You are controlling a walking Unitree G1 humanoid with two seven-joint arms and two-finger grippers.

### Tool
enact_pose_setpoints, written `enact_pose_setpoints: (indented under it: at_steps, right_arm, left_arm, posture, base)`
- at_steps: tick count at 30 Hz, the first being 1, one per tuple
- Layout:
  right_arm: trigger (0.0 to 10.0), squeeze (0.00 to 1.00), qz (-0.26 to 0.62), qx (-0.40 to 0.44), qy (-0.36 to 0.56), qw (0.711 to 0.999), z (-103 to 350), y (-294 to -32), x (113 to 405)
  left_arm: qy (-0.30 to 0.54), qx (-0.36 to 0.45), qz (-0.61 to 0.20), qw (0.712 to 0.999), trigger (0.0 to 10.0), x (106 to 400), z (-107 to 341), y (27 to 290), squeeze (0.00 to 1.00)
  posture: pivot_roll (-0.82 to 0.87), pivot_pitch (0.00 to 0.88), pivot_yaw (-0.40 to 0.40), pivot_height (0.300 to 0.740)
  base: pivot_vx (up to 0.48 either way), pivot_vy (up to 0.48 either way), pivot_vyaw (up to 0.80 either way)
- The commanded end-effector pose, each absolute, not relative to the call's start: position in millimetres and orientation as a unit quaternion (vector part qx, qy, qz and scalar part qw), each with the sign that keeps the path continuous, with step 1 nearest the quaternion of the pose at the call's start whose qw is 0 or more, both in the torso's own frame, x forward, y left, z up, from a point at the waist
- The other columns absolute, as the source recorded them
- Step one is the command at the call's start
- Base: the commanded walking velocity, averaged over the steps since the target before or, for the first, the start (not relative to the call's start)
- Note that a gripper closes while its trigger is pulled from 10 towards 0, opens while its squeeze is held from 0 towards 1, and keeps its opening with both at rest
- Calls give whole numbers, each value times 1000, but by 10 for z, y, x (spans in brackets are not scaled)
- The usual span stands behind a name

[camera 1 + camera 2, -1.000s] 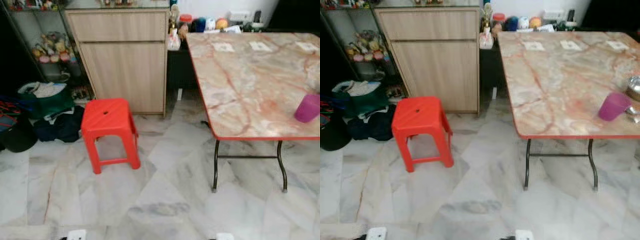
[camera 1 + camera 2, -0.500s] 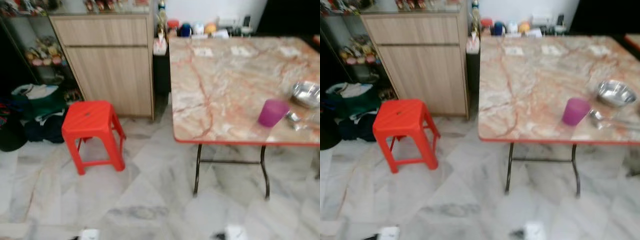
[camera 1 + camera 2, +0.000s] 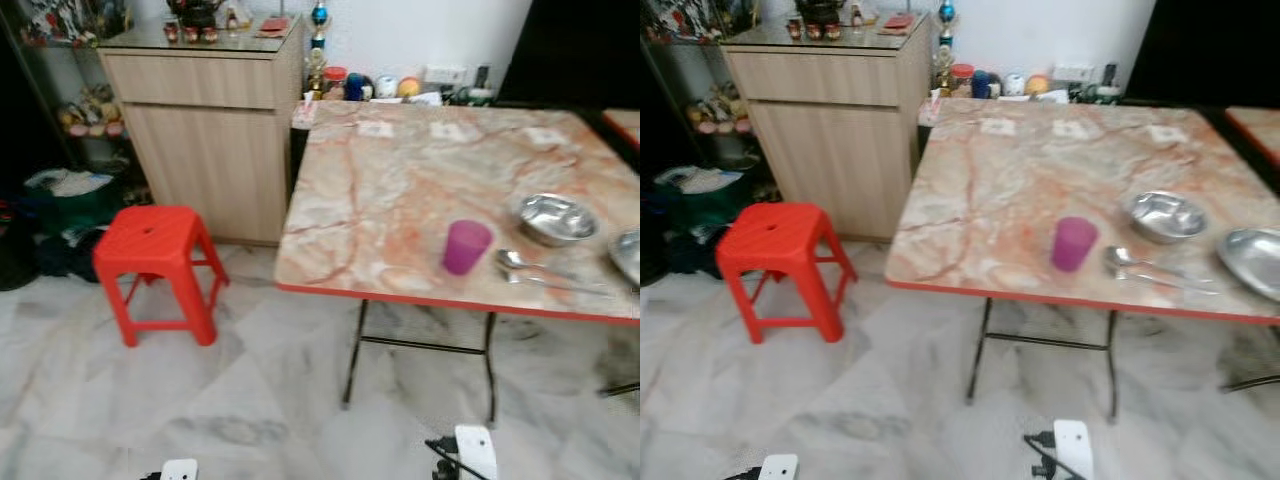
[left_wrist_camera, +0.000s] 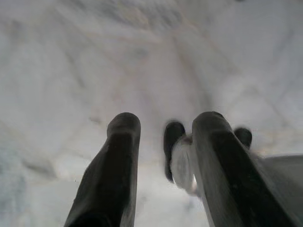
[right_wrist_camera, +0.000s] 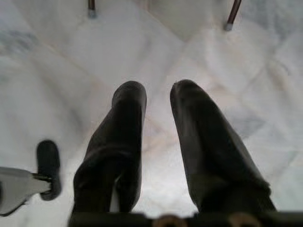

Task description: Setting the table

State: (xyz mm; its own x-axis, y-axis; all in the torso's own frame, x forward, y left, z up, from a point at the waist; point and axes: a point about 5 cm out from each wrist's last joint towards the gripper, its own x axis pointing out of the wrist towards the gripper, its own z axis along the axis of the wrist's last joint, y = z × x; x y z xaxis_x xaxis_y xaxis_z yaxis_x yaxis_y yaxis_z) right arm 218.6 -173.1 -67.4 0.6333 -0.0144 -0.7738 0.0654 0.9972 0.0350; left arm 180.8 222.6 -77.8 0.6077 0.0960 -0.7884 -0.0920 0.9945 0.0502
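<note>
One marble-patterned table (image 3: 1000,190) with a red rim and dark folding legs stands on the pale marble floor (image 3: 870,400). On it, toward the robot's right end, lie five pieces of tableware: one purple cup (image 3: 1074,244), one steel bowl (image 3: 1166,215), one spoon (image 3: 1150,268), one fork and one steel plate (image 3: 1252,260). The cup stands upright near the table's front edge; it is translucent, plain and tapers downward. The spoon lies just beside the cup, the bowl behind the spoon, and the plate sits at the table's far right, cut by the frame edge. Three small white squares lie along the table's back part. One red plastic stool (image 3: 780,262) stands left of the table, before one wooden cabinet (image 3: 830,120). The left gripper (image 4: 163,142) and right gripper (image 5: 158,123) both hang over the floor, fingers parted and holding nothing.
</note>
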Motion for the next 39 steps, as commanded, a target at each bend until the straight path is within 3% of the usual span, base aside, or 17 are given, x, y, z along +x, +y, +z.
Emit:
enact_pose_setpoints:
  at_steps: [1, 15, 24, 39]
  right_arm:
    - [10000, 0, -25, 36, 435, 899, -699, -1735, 2146]
    - [10000, 0, -25, 48, 438, 897, -736, -1653, 2089]
    - [10000, 0, -32, 59, 436, 897, -744, -1537, 2086]
    - [10000, 0, -31, 54, 438, 897, -756, -1706, 2042]
  left_arm:
    - [445, 4, 46, 894, 10000, 1795, -789, 2212, 0]
    - [447, 8, 42, 894, 10000, 1767, -802, 2208, 0]
    - [453, 9, 41, 890, 10000, 1734, -815, 2221, 0]
    - [459, 6, 42, 887, 10000, 1691, -839, 2205, 0]
  posture:
    - [169, 84, -40, 740]
    - [168, 109, -25, 740]
    - [164, 115, -17, 740]
    - [158, 121, -30, 740]
  base:
    - [0, -416, 0]
    - [0, -388, 0]
    - [0, 0, 0]
    - [0, 0, 0]
